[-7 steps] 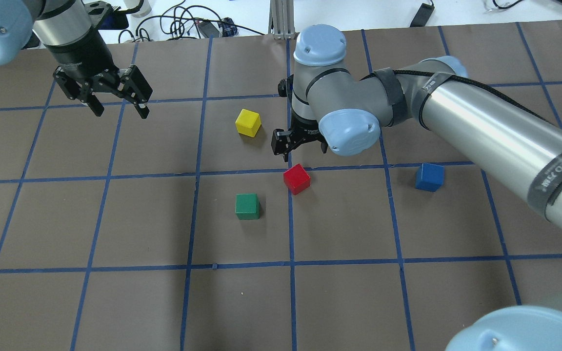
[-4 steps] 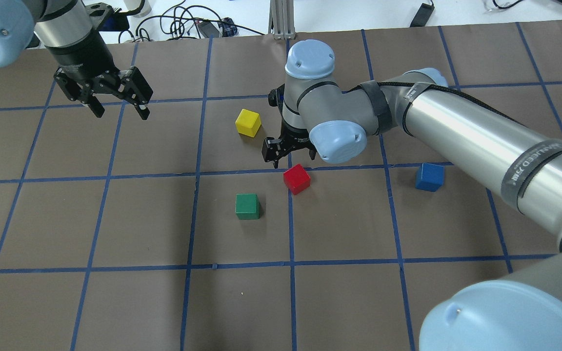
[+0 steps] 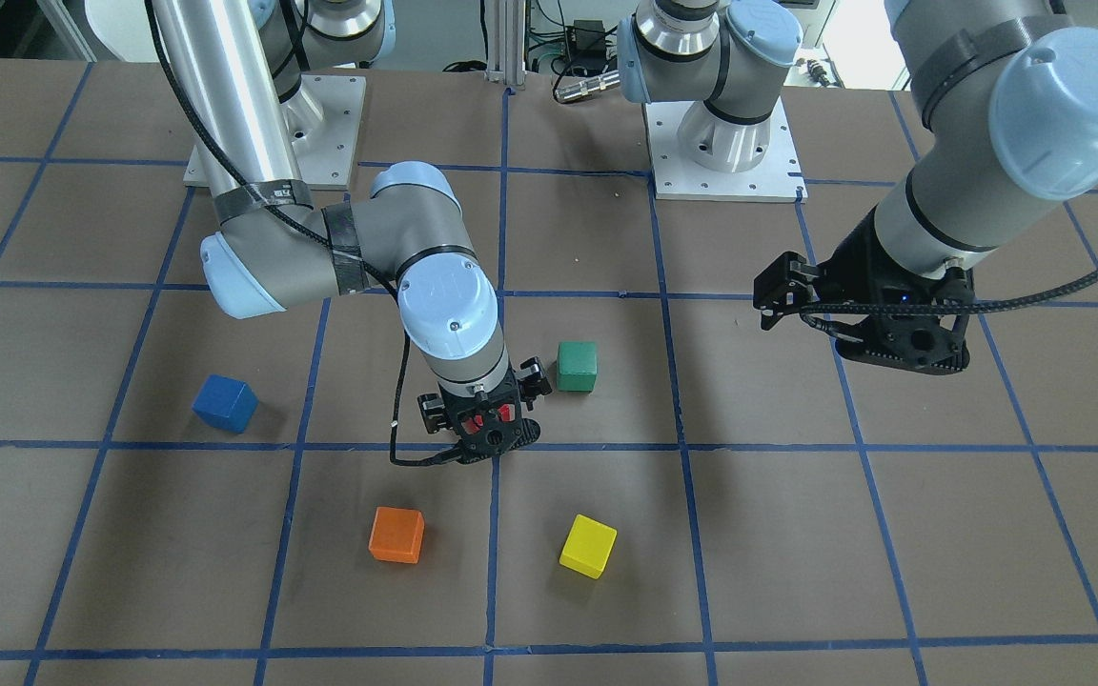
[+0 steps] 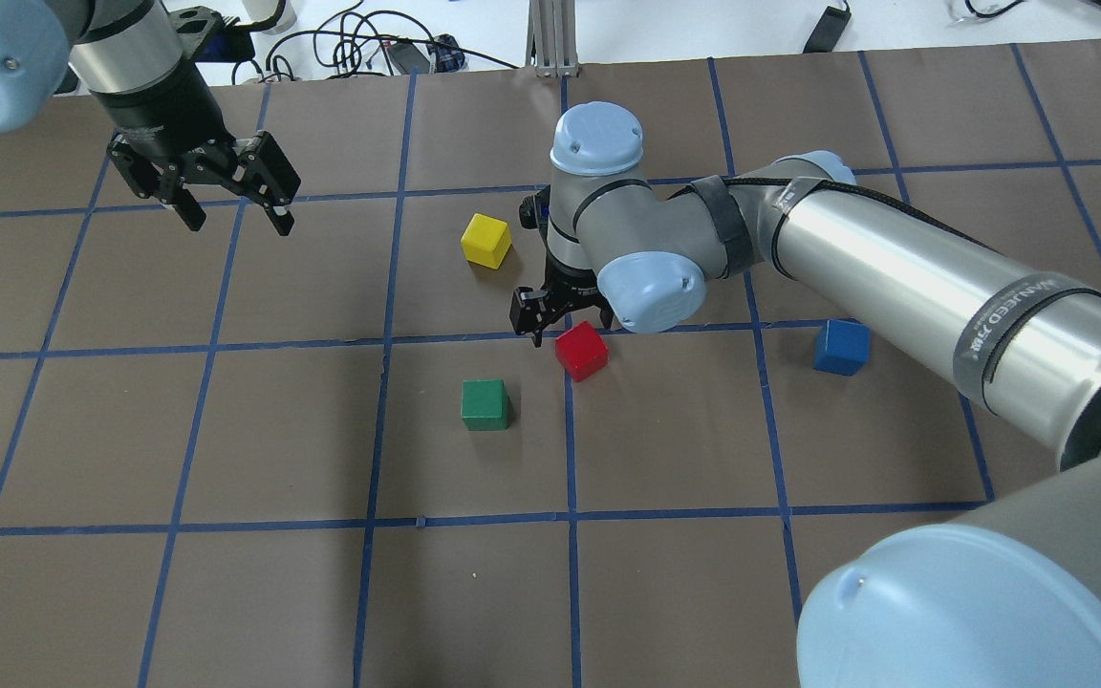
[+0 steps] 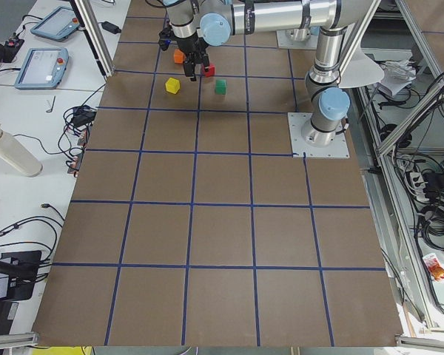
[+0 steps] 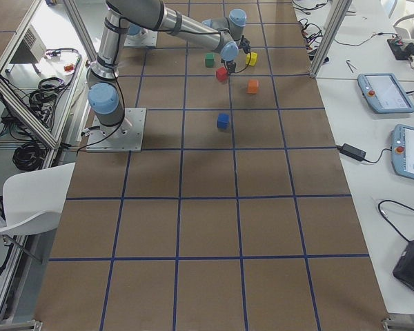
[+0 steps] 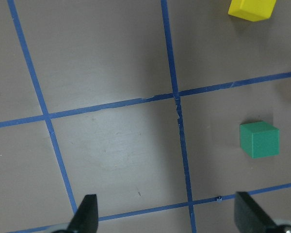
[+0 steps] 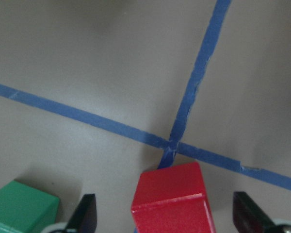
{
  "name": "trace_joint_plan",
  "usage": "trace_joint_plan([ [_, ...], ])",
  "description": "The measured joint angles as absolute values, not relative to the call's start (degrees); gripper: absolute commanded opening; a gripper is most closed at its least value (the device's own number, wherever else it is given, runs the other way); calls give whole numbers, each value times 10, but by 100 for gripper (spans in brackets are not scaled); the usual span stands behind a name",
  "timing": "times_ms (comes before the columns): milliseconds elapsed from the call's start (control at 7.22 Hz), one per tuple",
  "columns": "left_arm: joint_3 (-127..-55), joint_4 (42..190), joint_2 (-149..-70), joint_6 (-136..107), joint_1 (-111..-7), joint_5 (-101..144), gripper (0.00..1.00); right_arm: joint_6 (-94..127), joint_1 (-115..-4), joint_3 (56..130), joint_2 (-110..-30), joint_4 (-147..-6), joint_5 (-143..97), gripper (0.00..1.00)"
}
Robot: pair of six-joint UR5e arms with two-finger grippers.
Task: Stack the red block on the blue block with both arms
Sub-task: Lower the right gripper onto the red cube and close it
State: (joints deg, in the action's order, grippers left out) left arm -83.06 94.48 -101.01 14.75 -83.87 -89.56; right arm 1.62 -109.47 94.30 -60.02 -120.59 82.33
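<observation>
— Red block [image 4: 580, 350]: where is it, and why is your right pincer [image 8: 167, 213] over it?
— It lies flat on the tabletop [image 4: 226, 430], at a crossing of the blue tape lines [image 4: 474, 336], near the green block [image 4: 485, 404]. My right pincer is spread wide, one jaw on each side of it with a gap at both. So I judge nothing is gripped yet. I straddle it so that closing will catch two opposite faces.
— And the blue block [image 4: 841, 346]?
— Well apart, off on my right side, its top bare. It is the base, so it lies where it is, and the red one must travel to it.
— Why is your left pincer [image 4: 238, 218] so far off?
— It hangs wide and empty above the far left of the tabletop, out of the way of this pick, I judge.
</observation>
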Motion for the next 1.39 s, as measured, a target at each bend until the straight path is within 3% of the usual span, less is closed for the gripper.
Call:
trace_joint_plan([
  [416, -831, 945, -1011, 147, -840, -896, 100, 14, -1096, 956, -599, -1207, 824, 15],
  [554, -831, 945, -1011, 147, -840, -896, 100, 14, -1096, 956, -599, -1206, 824, 2],
  [1386, -831, 945, -1012, 146, -840, -896, 100, 23, -1091, 928, -622, -1175, 844, 0],
])
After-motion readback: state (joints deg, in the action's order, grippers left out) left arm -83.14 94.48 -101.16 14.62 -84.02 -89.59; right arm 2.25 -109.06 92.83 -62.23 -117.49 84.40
